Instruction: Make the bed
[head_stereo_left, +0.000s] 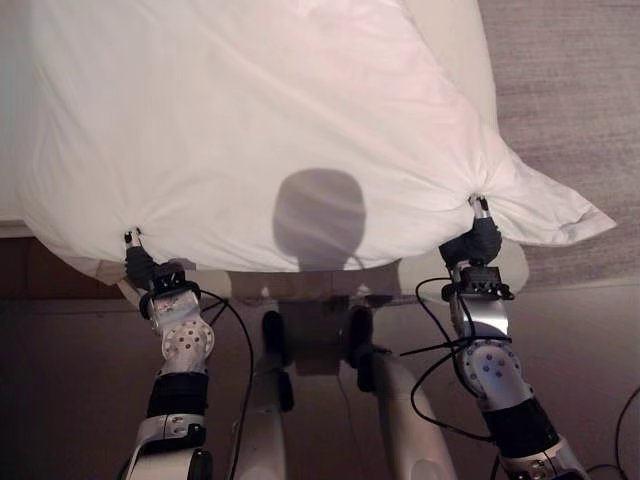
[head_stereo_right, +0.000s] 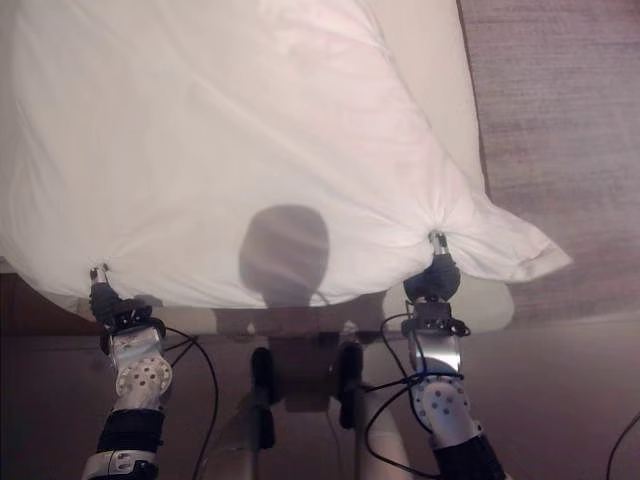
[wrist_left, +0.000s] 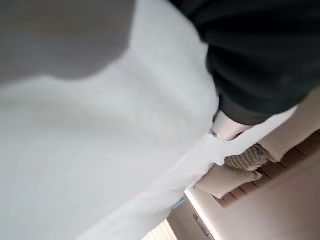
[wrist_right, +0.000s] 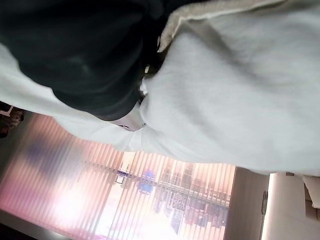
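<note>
The duvet (head_stereo_left: 260, 120) is plain white, with no pattern, and a grey shadow lies across its near edge. The carpet (head_stereo_left: 570, 90) beside the bed is greyish brown with fine woven flecks. The floor (head_stereo_left: 590, 340) by the foot of the bed is dark brown. The hands' (head_stereo_left: 140, 265) covers are dark, almost black, and ribbed.

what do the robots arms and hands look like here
Both arms are silver-grey with rounded, perforated joint shells and black bands lower down. The left hand and right hand have dark ribbed covers over the back and wrist, with a silver finger showing at the tip. Each wrist carries a black bracket above a silver plate.
</note>
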